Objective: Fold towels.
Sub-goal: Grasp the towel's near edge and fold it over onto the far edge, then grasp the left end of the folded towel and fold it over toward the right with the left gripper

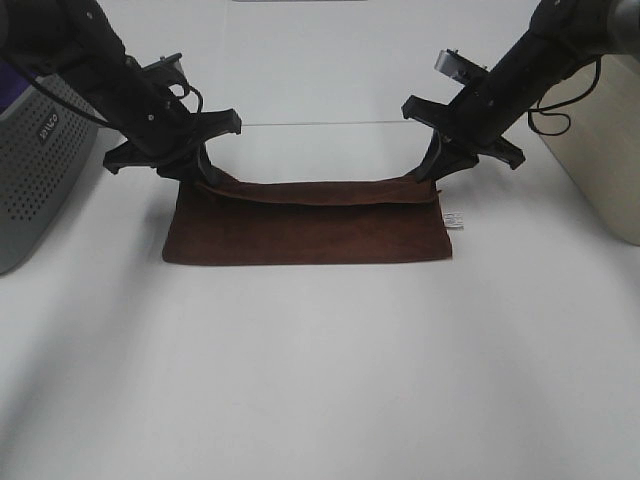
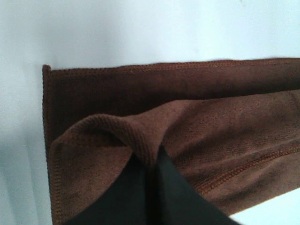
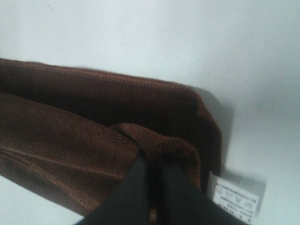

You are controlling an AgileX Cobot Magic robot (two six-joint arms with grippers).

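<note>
The dark reddish-brown towel (image 1: pixel 305 232) lies on the white table, its far edge lifted and doubled over toward the near edge. A small white tag (image 1: pixel 453 219) sticks out at its right side. My left gripper (image 1: pixel 196 180) is shut on the towel's far left corner, and my right gripper (image 1: pixel 428 175) is shut on the far right corner. In the left wrist view the black fingers (image 2: pixel 136 187) pinch a fold of the towel (image 2: pixel 197 117). In the right wrist view the fingers (image 3: pixel 145 187) pinch the towel (image 3: pixel 70 126) beside the tag (image 3: pixel 236 198).
A grey perforated box (image 1: pixel 35 165) stands at the left edge, with something purple on top of it. A beige box (image 1: pixel 600 150) stands at the right edge. Bare white table (image 1: pixel 320 380) lies in front of the towel.
</note>
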